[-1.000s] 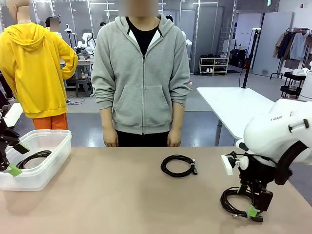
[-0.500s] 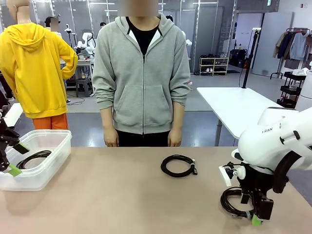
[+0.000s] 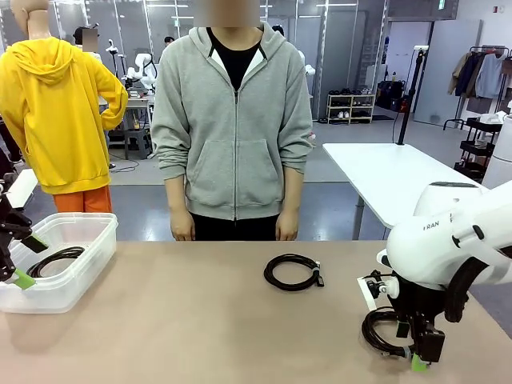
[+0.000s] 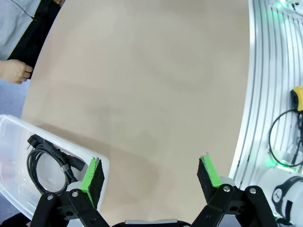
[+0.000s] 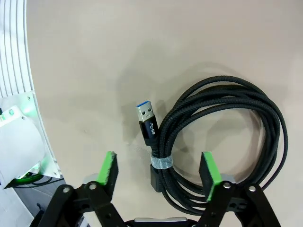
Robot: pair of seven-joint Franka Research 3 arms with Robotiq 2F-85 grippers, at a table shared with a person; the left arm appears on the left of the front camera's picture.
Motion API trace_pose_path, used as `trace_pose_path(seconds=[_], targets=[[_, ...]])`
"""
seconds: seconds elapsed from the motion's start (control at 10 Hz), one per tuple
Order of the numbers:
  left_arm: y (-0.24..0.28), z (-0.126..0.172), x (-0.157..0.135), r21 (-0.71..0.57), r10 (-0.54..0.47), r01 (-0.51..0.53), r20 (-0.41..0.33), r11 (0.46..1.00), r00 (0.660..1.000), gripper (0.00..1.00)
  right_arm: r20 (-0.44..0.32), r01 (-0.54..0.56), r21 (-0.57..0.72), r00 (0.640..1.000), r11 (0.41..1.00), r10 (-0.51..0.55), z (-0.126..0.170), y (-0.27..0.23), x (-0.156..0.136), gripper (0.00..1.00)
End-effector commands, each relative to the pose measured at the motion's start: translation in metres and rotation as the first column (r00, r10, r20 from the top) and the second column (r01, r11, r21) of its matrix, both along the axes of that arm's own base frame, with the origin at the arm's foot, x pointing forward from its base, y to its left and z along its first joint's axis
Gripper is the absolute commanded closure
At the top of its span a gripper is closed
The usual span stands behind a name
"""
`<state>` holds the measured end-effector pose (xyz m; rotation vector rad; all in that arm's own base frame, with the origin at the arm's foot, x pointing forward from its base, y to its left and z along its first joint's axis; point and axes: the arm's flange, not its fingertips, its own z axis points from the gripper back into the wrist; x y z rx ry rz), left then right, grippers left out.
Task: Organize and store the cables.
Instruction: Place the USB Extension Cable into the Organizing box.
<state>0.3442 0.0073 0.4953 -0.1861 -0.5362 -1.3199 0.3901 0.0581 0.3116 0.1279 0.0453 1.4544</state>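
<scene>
Three coiled black cables show on the tan table. Closest to the robot's side, toward the right front of the table, lies the nearest cable, a flat coil of braided cord bound at one spot by a grey band, with a silver and blue plug poking out just beside the band. The right gripper is down at this coil. Its wrist view shows the green pads spread wide, one on each side of the bound stretch of cord, with clear gaps between pads and cord; the jaws are released and grip nothing. A little farther back, at the table's left edge, stands a clear plastic box holding the boxed cable, which lies flat on the box floor. The left gripper hangs at the box's left end, its fingers spread apart and empty; in its wrist view one finger sits over the box's corner and the other over bare table. Farther across, near the middle of the table, the middle cable lies alone, well apart from both grippers, its plug ends at the right side of the coil. At the far edge a person in a grey zip hoodie stands facing the robot, arms hanging, both hands just behind the table edge. Behind, to the right, is a white table.
</scene>
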Motion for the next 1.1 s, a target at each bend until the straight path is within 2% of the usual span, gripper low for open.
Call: trace_pose_path(seconds=[0.0, 0.1, 0.2, 0.7, 1.0], targets=[[0.0, 0.0, -0.001, 0.007, 0.014, -0.014, -0.003, 1.0, 1.0, 0.0, 0.006, 0.03, -0.013, 1.0, 0.999, -0.03, -0.031, -0.008, -0.064, 0.75], [0.0, 0.0, -0.001, 0.007, 0.014, -0.014, -0.003, 1.0, 1.0, 0.0, 0.008, 0.031, -0.01, 0.999, 0.999, -0.031, -0.032, -0.009, -0.064, 0.95], [0.0, 0.0, -0.001, 0.007, 0.014, -0.014, -0.003, 1.0, 1.0, 0.0, 0.014, 0.029, -0.012, 0.999, 0.999, -0.029, -0.031, -0.01, -0.064, 1.0], [0.0, 0.0, -0.001, 0.007, 0.014, -0.014, -0.003, 1.0, 1.0, 0.0, 0.044, 0.027, 0.002, 0.999, 1.0, -0.027, -0.015, -0.005, -0.066, 1.0], [0.0, 0.0, -0.001, 0.007, 0.014, -0.014, -0.003, 1.0, 1.0, 0.0, 0.118, 0.037, 0.05, 0.992, 0.998, -0.042, 0.033, -0.007, -0.064, 1.0]])
